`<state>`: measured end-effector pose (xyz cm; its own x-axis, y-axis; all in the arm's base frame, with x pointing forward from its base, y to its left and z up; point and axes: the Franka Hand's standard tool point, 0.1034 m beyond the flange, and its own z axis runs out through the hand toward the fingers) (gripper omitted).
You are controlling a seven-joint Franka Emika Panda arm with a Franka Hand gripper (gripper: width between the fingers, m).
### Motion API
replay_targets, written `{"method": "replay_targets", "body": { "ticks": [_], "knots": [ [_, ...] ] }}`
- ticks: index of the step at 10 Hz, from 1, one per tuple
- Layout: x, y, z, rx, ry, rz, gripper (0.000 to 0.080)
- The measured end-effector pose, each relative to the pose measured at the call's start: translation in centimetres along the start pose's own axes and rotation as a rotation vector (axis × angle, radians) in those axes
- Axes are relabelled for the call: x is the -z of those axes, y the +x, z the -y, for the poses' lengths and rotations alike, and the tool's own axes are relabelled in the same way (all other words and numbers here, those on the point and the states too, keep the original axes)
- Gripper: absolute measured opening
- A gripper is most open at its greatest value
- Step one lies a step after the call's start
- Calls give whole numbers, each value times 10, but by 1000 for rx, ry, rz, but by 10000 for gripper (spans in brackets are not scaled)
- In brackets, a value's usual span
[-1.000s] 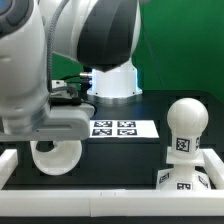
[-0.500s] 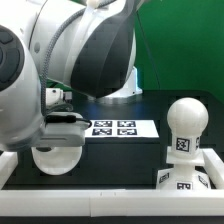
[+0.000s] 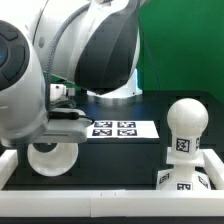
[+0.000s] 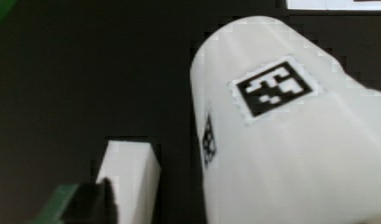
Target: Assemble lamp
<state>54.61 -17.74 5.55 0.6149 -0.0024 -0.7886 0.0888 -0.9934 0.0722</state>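
The lamp shade (image 3: 52,157), a white tapered cup, is low at the exterior view's left, right under my hand. It fills the wrist view (image 4: 285,140) with a square tag (image 4: 276,91) on its side. My gripper (image 3: 60,135) is above the shade, and its fingers are hidden by the arm. The ball-headed bulb (image 3: 185,128) stands upright on the flat square base (image 3: 187,181) at the exterior view's right.
The marker board (image 3: 122,128) lies flat in the middle of the black table. A white raised border (image 3: 110,197) runs along the table's near edge; a piece of it shows in the wrist view (image 4: 130,185). The robot pedestal (image 3: 120,85) stands behind.
The arm has swung and rotated over the left side, covering more of the view. The shade has shifted slightly toward the exterior view's left. The bulb and base have not moved.
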Motion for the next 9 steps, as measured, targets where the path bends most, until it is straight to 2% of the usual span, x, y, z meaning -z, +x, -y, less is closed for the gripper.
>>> {"method": "replay_targets", "body": {
  "ticks": [1,2,3,4,5,6,7,8,9],
  "knots": [
    [0,0,0,0,0,-1,317],
    [0,0,0,0,1,0,181],
    [-1,0,-1,-1,1,0,181],
    [0,1,-1,1,0,-2,42],
    [3,1,1,61,-35,-23,37],
    [3,-6,9,116,-62,-29,37],
    [0,-15,13,169,-53,-17,37],
    [5,-22,14,239,-103,-11,37],
    [12,-20,19,265,-202,-38,37]
  ]
}}
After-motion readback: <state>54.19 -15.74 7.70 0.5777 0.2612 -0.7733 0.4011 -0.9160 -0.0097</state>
